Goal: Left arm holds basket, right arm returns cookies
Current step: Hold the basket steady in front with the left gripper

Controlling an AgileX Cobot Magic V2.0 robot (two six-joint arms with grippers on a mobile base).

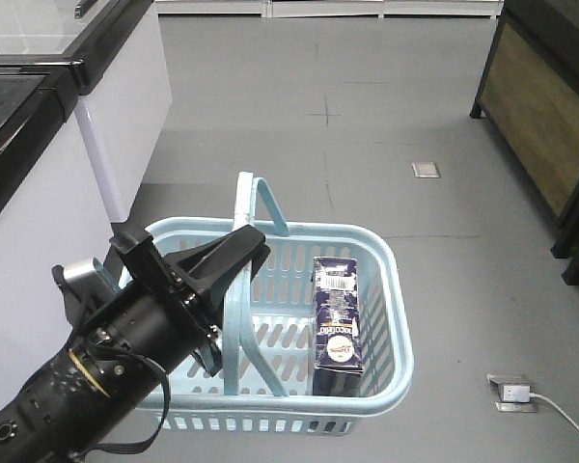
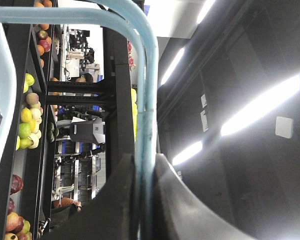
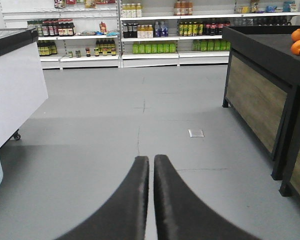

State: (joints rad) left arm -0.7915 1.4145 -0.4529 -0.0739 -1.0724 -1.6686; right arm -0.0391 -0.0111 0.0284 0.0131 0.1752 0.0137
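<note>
The left arm [image 1: 116,359] hides the near-left corner of the basket [image 1: 328,231] (itself cropped at bottom-left).

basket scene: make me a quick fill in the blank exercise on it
1. The left gripper is clamped on a hoop ____ of the basket.
2. The cookies lie ____ the basket.
3. The right gripper is shut, holding ____.
Missing words: handle; inside; nothing
</note>
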